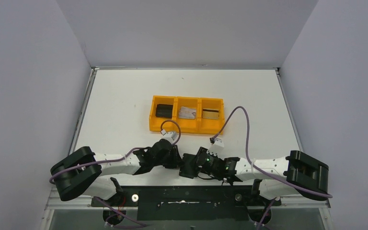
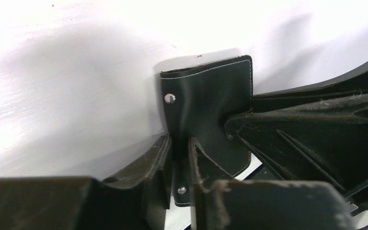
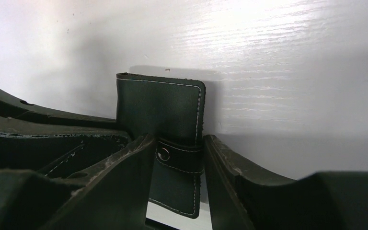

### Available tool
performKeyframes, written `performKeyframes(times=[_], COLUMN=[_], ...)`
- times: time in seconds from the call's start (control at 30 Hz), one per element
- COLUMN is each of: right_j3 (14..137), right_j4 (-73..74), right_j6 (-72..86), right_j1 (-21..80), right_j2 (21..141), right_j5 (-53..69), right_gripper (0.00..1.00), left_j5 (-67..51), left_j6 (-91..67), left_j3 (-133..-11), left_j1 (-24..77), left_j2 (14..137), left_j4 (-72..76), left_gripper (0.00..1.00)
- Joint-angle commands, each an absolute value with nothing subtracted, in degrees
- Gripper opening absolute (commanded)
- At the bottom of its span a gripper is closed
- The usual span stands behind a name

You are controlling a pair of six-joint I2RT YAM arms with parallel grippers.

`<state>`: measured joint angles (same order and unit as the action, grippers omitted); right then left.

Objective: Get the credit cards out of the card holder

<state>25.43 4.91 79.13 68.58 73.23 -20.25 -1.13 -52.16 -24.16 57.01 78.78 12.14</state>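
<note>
The card holder [image 2: 206, 96], a black wallet with white stitching, is held up between both grippers near the table's front edge [image 1: 188, 166]. In the left wrist view, my left gripper [image 2: 179, 153] is shut on its narrow flap with the metal snap. My right gripper [image 3: 178, 153] is part open around the wallet [image 3: 158, 105] at its snap strap, and its fingers [image 2: 287, 139] show at the right of the left wrist view. A silvery-grey credit card [image 1: 187, 112] lies in the orange tray's middle compartment. A gold one [image 1: 211, 114] lies in the right compartment.
The orange three-compartment tray [image 1: 186, 127] stands mid-table behind the grippers, with a chunky black block [image 1: 163, 110] in its left compartment. Purple cables [image 1: 242, 120] loop above the arms. White walls close off the table on three sides.
</note>
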Motion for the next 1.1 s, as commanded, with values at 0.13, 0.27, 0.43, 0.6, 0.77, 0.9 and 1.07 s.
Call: performKeyframes(times=[0.13, 0.27, 0.43, 0.6, 0.77, 0.9, 1.07], right_j3=[26.61, 28.03, 29.58, 36.52, 43.8, 42.7, 37.11], right_j4=[8.16, 7.83, 5.35, 10.7, 22.32, 23.19, 19.13], right_j6=[77.16, 76.97, 78.76, 78.45, 78.41, 78.66, 76.92], right_j1=[67.72, 67.76, 67.75, 68.08, 69.23, 69.26, 67.64], right_j2=[67.46, 66.65, 69.49, 78.13, 84.53, 82.35, 76.54], right_j5=[-20.95, -20.16, -19.01, -18.9, -23.52, -25.43, -24.51], right_gripper=[0.53, 0.53, 0.52, 0.44, 0.3, 0.22, 0.1], left_j5=[2.05, 3.1, 3.85, 3.41, 3.4, 4.53, 7.58], left_j6=[-50.71, -51.37, -51.25, -51.08, -50.3, -49.71, -49.57], left_j3=[-25.04, -24.08, -24.5, -25.36, -26.31, -27.21, -27.27], left_j1=[57.92, 57.92, 57.92, 58.03, 58.01, 58.01, 58.01], left_j2=[73.21, 70.66, 69.53, 69.95, 70.29, 70.12, 68.15], left_j4=[8.04, 8.08, 6.56, 6.04, 5.31, 2.47, -0.6], left_gripper=[0.0, 0.0, 0.0, 0.0, 0.0, 0.0, 0.0])
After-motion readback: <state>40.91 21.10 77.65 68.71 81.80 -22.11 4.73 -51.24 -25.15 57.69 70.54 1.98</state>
